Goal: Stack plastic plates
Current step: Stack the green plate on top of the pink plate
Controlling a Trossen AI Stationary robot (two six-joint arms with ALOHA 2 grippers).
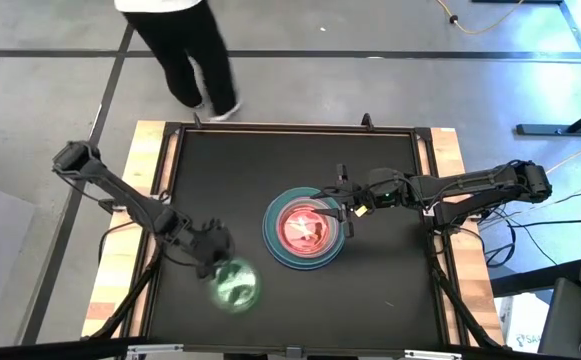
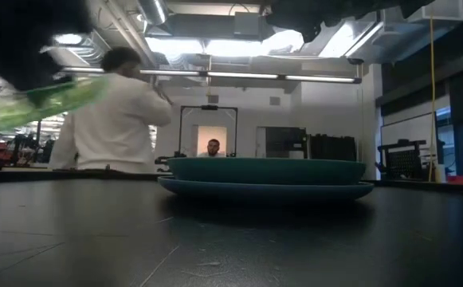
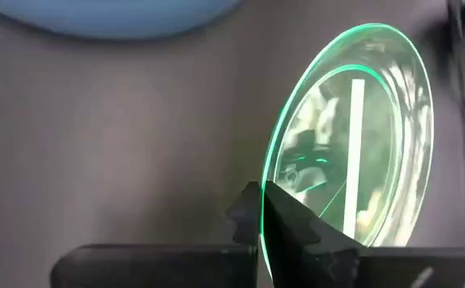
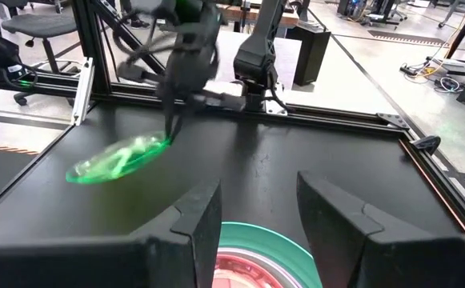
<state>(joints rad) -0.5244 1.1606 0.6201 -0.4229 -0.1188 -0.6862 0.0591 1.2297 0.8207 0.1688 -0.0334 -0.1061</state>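
A stack of plates (image 1: 305,232) sits mid-table: a large blue-grey plate at the bottom, a dark green one on it, and a translucent pink dish (image 1: 303,227) on top. In the low view the stack (image 2: 264,178) stands on the table. My left gripper (image 1: 215,258) is near the front left and is shut on a translucent green dish (image 1: 236,285), which also shows in the left wrist view (image 3: 352,136) and the right wrist view (image 4: 116,160). My right gripper (image 1: 348,210) is open over the stack's right edge (image 4: 256,256) and touches nothing. My left gripper pinches the green dish by its rim (image 3: 268,210), one finger on each face. The fingers come from above, slanting down (image 4: 172,120). The dish is lifted clear of the table and tilted, and it extends away from the fingers toward the near edge.
A person in a white top and dark trousers (image 1: 185,50) walks beyond the table's far edge and also shows in the low view (image 2: 115,119). Raised rails (image 4: 336,112) run along the table's sides. Bare black table (image 1: 390,290) lies around the stack.
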